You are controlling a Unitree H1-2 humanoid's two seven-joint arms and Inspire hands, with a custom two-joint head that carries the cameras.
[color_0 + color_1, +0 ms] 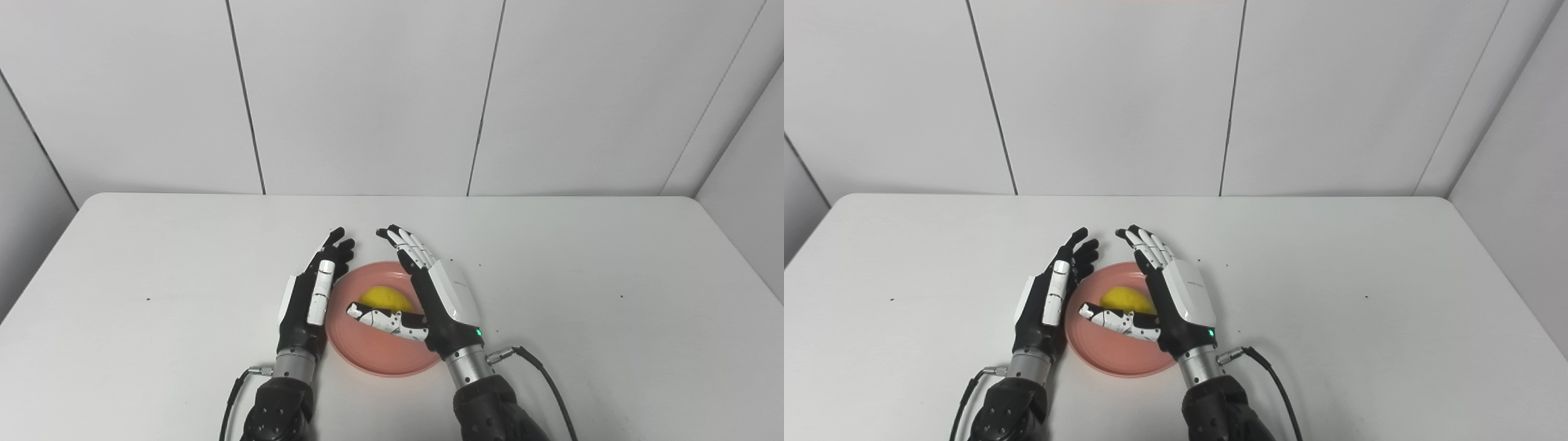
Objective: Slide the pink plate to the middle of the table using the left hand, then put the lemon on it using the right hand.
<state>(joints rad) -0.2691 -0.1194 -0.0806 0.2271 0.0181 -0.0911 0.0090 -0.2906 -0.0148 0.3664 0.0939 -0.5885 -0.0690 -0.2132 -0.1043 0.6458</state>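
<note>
The pink plate (pixel 367 349) lies near the table's front middle, with the yellow lemon (pixel 384 299) resting on it. My right hand (pixel 435 294) hovers over the plate's right side, open, its fingers stretched straight and its thumb reaching across just in front of the lemon. The lemon sits free between thumb and palm; whether the thumb touches it is unclear. My left hand (pixel 313 288) stands open on edge against the plate's left rim, fingers pointing away from me.
The white table (pixel 184 257) runs wide to both sides and back to the panelled wall (pixel 367 92). A black cable (pixel 539 367) trails from my right wrist, another loops from my left wrist (pixel 236 386).
</note>
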